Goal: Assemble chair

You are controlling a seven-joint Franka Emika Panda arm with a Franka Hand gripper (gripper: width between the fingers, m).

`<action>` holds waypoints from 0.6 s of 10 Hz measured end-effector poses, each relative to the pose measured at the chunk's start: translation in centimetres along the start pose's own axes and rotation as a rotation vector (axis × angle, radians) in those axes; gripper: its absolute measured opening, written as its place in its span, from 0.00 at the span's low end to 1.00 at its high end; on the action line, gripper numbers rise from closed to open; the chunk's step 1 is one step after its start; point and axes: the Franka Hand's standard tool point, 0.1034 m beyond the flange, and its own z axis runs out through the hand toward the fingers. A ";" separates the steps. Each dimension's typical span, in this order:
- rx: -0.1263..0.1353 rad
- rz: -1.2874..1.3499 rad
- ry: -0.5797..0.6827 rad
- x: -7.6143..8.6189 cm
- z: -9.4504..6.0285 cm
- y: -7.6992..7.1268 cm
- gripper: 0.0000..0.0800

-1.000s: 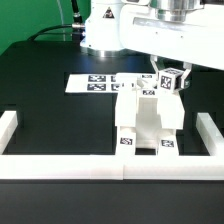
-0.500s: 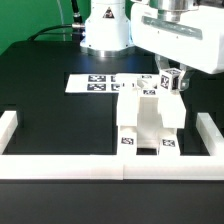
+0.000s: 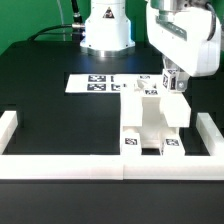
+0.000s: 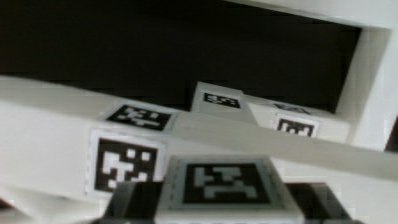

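Observation:
The partly built white chair (image 3: 150,120) stands against the front border wall, with tags on its front feet. My gripper (image 3: 174,84) hangs just above the chair's far corner on the exterior view's right. It is shut on a small white tagged chair part (image 3: 170,80). In the wrist view my gripper (image 4: 222,208) has dark fingers (image 4: 143,202) on both sides of that part, whose tag (image 4: 222,182) faces the camera. Beyond it lie the chair's white surfaces with several tags (image 4: 125,160). How close the held part is to the chair is unclear.
The marker board (image 3: 98,83) lies flat behind the chair on the black table. A low white border wall (image 3: 70,168) runs along the front, with short side pieces at the exterior view's left (image 3: 8,128) and right (image 3: 208,130). The robot base (image 3: 105,30) stands at the back.
My arm has swung toward the exterior view's right and turned. The held part has moved slightly toward the chair's far right corner. The chair has shifted slightly to the right.

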 end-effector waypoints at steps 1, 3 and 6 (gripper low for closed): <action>0.000 0.045 -0.001 -0.1 0.0 0.0 0.34; 0.000 0.150 -0.007 -0.3 0.0 0.0 0.34; -0.002 0.208 -0.012 -0.5 0.1 0.1 0.34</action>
